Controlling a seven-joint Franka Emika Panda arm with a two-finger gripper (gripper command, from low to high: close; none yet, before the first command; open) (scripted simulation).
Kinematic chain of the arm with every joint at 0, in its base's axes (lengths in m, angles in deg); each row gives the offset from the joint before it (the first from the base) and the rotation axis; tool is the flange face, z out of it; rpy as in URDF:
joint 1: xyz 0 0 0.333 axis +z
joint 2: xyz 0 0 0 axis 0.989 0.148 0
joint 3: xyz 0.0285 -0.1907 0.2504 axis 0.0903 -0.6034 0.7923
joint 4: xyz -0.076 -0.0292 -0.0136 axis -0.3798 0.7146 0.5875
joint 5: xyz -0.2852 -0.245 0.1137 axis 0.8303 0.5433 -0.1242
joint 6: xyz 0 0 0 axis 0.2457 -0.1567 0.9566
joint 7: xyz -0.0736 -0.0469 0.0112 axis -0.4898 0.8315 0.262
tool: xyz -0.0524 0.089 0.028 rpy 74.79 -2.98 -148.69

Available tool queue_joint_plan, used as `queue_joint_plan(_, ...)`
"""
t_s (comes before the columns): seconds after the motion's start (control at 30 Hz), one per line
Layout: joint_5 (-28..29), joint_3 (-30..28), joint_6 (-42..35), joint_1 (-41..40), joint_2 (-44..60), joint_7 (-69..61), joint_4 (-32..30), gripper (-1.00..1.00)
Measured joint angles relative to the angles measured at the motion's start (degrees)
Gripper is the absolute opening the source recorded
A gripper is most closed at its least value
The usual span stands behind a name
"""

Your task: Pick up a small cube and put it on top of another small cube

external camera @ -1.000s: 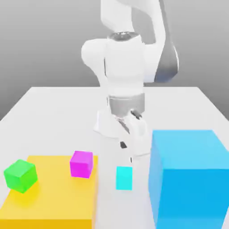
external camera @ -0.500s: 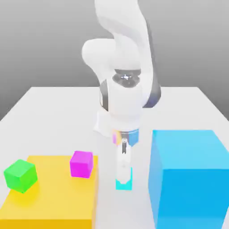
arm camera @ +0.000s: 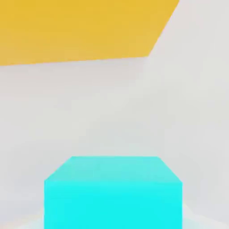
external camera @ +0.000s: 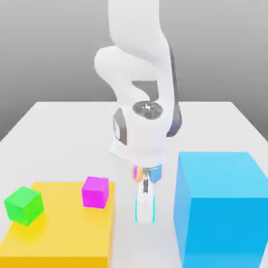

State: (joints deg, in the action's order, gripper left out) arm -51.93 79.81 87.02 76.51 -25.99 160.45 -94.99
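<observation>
Over the last second the arm swung down, and the claw (external camera: 145, 209) now stood low over the small cyan cube (external camera: 145, 219), its fingers reaching down around the cube and hiding most of it in the exterior view. Whether they had clamped on it or only stood beside it I cannot tell. The cube sat on the white desk (external camera: 68, 136), between the yellow slab (external camera: 57, 230) and the large sky-blue cube (external camera: 222, 209), toward the desk's near edge. The descent looked finished; gripping and lifting likely came next. The magenta cube (external camera: 96, 191) and green cube (external camera: 23, 205) waited on the slab.
</observation>
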Motion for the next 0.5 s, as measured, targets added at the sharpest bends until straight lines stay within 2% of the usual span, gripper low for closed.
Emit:
queue_joint_plan(0.23, -12.77, 7.83, -6.63, -4.34, -8.59, -9.4, -1.77, -1.0)
queue_joint_plan(0.5, -22.94, 8.04, -13.04, 0.22, -16.46, -21.24, -1.97, -1.0)
